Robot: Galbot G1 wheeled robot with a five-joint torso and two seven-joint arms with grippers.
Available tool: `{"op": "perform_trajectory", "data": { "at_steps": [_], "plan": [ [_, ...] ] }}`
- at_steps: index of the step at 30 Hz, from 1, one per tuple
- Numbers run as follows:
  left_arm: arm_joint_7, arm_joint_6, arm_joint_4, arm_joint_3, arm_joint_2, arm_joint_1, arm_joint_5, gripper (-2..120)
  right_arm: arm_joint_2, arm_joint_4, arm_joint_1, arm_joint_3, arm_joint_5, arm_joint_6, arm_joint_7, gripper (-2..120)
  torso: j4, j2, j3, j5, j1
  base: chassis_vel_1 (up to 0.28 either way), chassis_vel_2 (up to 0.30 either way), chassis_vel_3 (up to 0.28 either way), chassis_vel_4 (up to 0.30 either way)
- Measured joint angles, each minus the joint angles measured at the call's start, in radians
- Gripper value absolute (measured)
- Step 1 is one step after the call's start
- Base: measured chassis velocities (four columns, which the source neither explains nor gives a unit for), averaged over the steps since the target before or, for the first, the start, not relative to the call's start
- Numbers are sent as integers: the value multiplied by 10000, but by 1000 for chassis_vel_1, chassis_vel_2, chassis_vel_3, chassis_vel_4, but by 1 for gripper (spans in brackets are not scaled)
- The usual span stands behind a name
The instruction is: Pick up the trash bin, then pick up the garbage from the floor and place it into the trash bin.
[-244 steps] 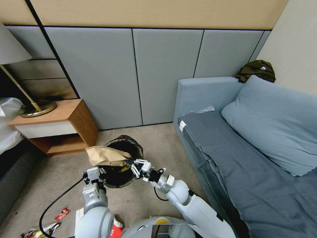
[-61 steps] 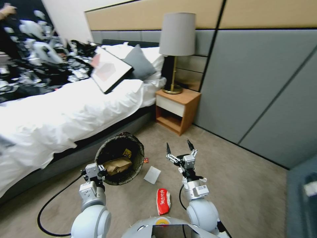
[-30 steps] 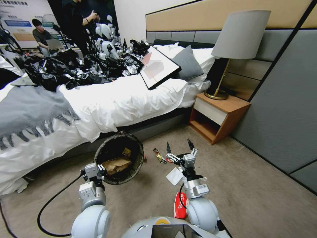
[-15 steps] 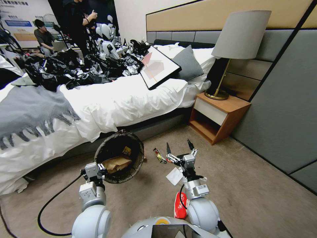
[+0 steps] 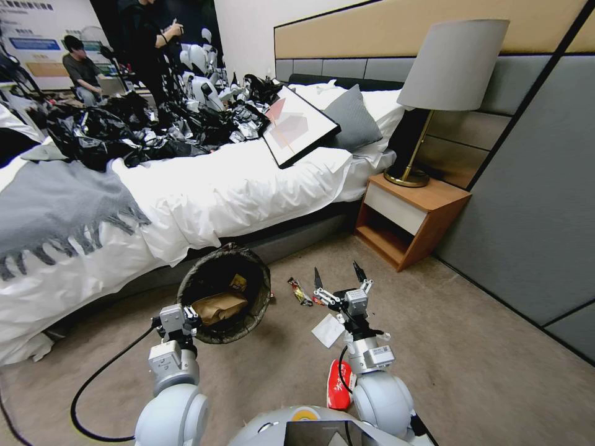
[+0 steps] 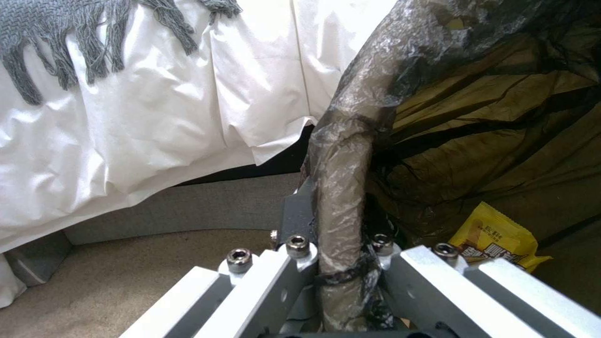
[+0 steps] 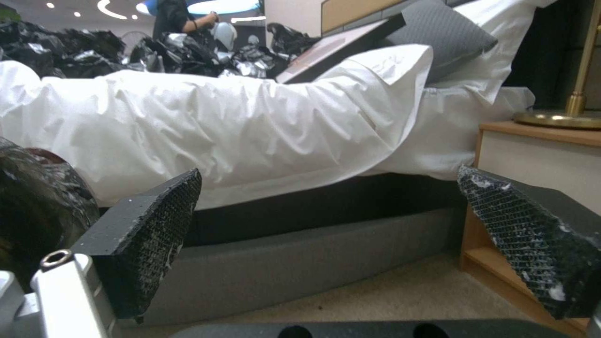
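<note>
Left gripper (image 5: 186,323) clamps the near rim of the trash bin (image 5: 260,291), held beside the bed (image 5: 204,192). Right gripper (image 5: 339,279), fingers spread and empty, hovers above a white paper sheet (image 5: 328,331) on the carpet

Two dark, mesh-textured fingertips (image 7: 157,220) of the right gripper (image 7: 338,234) are seen spread wide apart, with nothing held between them. Between and beyond them a bed (image 7: 263,263) is seen, its grey upholstered base standing on beige carpet (image 7: 401,295). A rumpled white duvet (image 7: 238,126) is draped over the bed's side. A grey pillow (image 7: 438,37) and a framed picture (image 7: 332,51) (tilted, its edge resting on the duvet) lie further up. A wooden nightstand (image 7: 532,141) is placed just beside the bed, with a brass lamp base (image 7: 563,117) on top. Part of the trash bin (image 7: 31,206) in its dark bag is caught at the edge. Shiny black bags (image 7: 125,51) are heaped on the bed.
</note>
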Motion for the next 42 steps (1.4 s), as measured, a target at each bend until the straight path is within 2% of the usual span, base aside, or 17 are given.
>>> {"op": "perform_trajectory", "data": {
  "at_steps": [2,4,5,8,12,13,15,16,18,20,21,22,23,26,31,36,42],
  "plan": [
    [-15,59,-7,5,-2,0,-112,0,-72,83,-11,-3,191,-302,162,100,0,0,0,1,0,0,0,0,0],
    [-28,123,-18,35,-12,-7,-203,0,-383,332,-126,-163,815,-1211,708,100,0,0,0,0,0,0,0,0,0],
    [-28,123,-18,35,-12,-7,-203,0,-383,332,-126,-163,815,-1211,708,100,0,0,0,0,0,0,0,0,0],
    [-39,130,1,92,-21,-30,-205,0,-1106,614,-139,-265,1933,-2516,1693,100,-1,0,0,0,0,0,0,0,0],
    [-44,130,17,101,-23,-40,-197,0,-1435,763,8,-264,2683,-3229,2124,100,0,0,0,1,0,0,0,0,0],
    [-44,128,17,112,-26,-47,-188,0,-1725,845,219,-292,3466,-3916,2634,100,1,0,0,1,0,0,0,0,0],
    [-45,128,14,125,-36,-45,-181,0,-2086,861,455,-353,4378,-4566,3306,100,1,0,0,2,0,0,0,0,0],
    [-54,123,13,128,-46,-32,-174,0,-2491,861,610,-390,5283,-5016,3797,100,1,0,0,3,0,0,0,0,0],
    [-58,120,13,126,-51,-25,-170,0,-2716,863,652,-388,5664,-5181,3970,100,1,0,0,3,0,0,0,0,0],
    [-64,111,13,118,-71,-20,-141,0,-3661,937,796,-361,6811,-5585,4547,100,0,0,0,3,0,0,0,0,0],
    [-64,111,13,118,-71,-20,-141,0,-3661,937,796,-361,6811,-5585,4547,100,0,0,0,3,0,0,0,0,0],
    [-65,105,19,138,-96,-32,-96,0,-4196,965,882,-345,7456,-5689,4873,100,0,0,0,2,0,0,0,0,0],
    [-65,105,19,138,-96,-32,-96,0,-4196,965,882,-345,7456,-5689,4873,100,0,0,0,2,0,0,0,0,0],
    [-64,60,133,264,-188,-52,32,0,-5328,901,1073,-334,8413,-5396,5299,100,1,0,0,0,0,0,0,0,0],
    [-65,9,224,300,-237,-58,107,0,-5787,778,1252,-563,8655,-5335,5433,100,1,0,0,1,0,0,0,0,0],
    [-64,-5,271,265,-268,-63,125,0,-6026,926,1770,-929,10553,-6693,6349,100,1,0,0,1,0,0,0,0,0],
    [-65,-83,375,263,-299,-55,157,0,-6402,778,2113,-1186,11903,-7609,7284,100,0,0,0,0,0,0,0,0,0]
  ]
}}
